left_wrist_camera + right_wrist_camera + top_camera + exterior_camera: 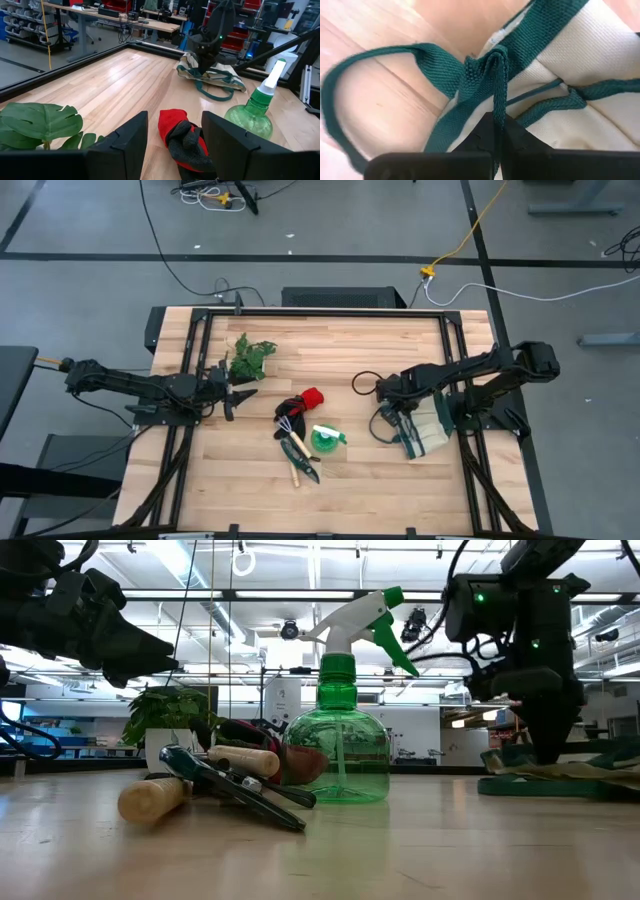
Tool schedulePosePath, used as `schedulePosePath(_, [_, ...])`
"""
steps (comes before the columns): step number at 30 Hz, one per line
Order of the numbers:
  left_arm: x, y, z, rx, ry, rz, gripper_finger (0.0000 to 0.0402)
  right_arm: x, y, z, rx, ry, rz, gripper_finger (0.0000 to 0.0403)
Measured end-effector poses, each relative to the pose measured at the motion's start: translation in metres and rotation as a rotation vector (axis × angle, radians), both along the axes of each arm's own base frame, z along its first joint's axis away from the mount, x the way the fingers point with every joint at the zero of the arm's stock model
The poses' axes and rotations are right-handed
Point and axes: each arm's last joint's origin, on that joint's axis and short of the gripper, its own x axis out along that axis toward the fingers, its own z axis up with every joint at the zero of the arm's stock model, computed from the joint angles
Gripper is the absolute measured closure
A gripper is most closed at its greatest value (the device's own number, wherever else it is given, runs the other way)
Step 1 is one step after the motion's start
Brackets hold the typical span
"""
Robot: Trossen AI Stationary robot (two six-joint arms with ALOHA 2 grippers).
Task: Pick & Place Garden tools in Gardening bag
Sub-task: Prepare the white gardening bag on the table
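Observation:
The beige gardening bag (428, 430) with green trim lies flattened on its side near the table's right edge. My right gripper (393, 398) stands over its left end, pointing down, shut on green webbing. The garden tools lie mid-table. They are a red-and-black glove (303, 404), a green spray bottle (327, 440), a wooden-handled rake (150, 798) and dark shears (303, 463). My left gripper (240, 394) hovers open and level at the left, facing the glove (181, 137) and touching nothing. My right gripper pinches a bunched fold of the bag's green webbing (496, 82) between its two shut fingers, at the bag's rim where a strap joins it. The fingers come from above, pointing down. The bag (600, 60) rests on the table, and a handle loop (350, 95) lies slack beside it.
A leafy green plant sprig (250, 358) lies behind my left gripper toward the far left. A black frame rail (330, 312) borders the table. Bare wood (350, 345) shows along the far side and between the tools and the bag.

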Motion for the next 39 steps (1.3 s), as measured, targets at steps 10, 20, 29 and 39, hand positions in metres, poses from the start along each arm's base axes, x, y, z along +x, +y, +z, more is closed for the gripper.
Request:
schedulePosePath(10, [0.0,0.0,0.0,0.0,0.0,0.0,0.0209,0.021,-0.002,0.031,-0.062,-0.09,0.069,0.0401])
schedulePosePath(20, [0.0,0.0,0.0,0.0,0.0,0.0,0.0209,0.039,-0.002,0.064,-0.109,-0.195,0.142,0.0401])
schedulePosePath(29, [0.0,0.0,0.0,0.0,0.0,0.0,0.0209,0.05,-0.01,0.093,-0.193,-0.265,0.168,0.0401])
schedulePosePath(39, [0.0,0.0,0.0,0.0,0.0,0.0,0.0209,0.063,-0.021,0.132,-0.299,-0.391,0.207,0.0401])
